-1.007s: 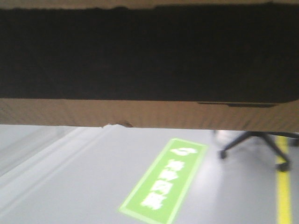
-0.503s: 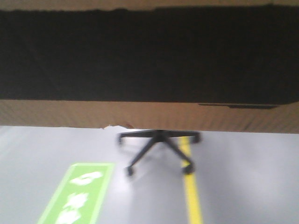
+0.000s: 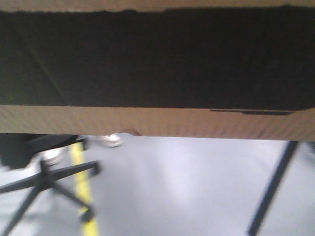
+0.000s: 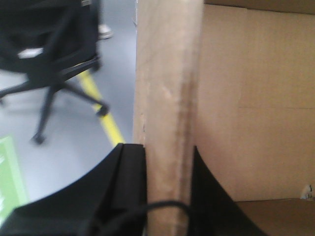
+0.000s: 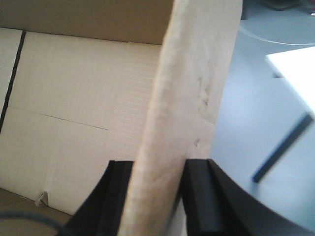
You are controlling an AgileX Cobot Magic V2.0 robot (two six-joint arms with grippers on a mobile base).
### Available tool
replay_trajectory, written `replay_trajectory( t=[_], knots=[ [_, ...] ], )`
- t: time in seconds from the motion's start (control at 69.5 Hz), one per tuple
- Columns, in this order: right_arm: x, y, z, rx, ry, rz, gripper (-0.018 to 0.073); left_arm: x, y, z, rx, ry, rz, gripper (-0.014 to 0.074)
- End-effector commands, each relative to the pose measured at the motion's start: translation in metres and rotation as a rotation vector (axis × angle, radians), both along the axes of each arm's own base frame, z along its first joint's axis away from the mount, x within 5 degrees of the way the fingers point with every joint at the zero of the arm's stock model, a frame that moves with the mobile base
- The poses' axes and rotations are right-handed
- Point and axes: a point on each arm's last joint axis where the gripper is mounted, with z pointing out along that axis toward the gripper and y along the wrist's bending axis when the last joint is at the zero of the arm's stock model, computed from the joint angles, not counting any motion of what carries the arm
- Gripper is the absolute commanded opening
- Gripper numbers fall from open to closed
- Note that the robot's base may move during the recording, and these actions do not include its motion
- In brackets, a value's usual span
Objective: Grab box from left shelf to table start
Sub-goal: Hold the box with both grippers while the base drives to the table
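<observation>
An open brown cardboard box (image 3: 157, 120) fills the top half of the front view, held up close to the camera; its inside looks dark. My left gripper (image 4: 167, 157) is shut on the box's left wall (image 4: 167, 88), one finger outside and one inside. My right gripper (image 5: 157, 172) is shut on the box's right wall (image 5: 192, 98) in the same way. The box's pale inner sides and floor show in both wrist views. The shelf is out of view.
A black office chair (image 3: 44, 177) on castors stands low at the left over a yellow floor line (image 3: 83, 196); it also shows in the left wrist view (image 4: 49, 54). A white table (image 5: 295, 73) with a dark leg (image 3: 273, 187) is at the right. A person's white shoes (image 3: 110, 141) stand behind the chair.
The floor scene has swept left across the front view: the green floor sign has gone out of sight, the chair has shifted to the left edge, a table leg has appeared at the right. The box stays held.
</observation>
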Motion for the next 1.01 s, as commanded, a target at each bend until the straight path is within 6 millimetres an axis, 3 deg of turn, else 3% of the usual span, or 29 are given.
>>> replay_trajectory(
  t=[0.0,0.992],
  knots=[
    [0.0021,-0.0008,0.0152,0.011,-0.112,-0.015,0.0059,-0.0070,0.0015,0.0052,-0.033,0.023,-0.008,-0.0093],
    [0.0020,-0.0007,0.0148,0.010,-0.107,-0.014,0.0059,-0.0070,0.0015,0.0052,-0.033,0.023,-0.008,-0.0093]
  ],
)
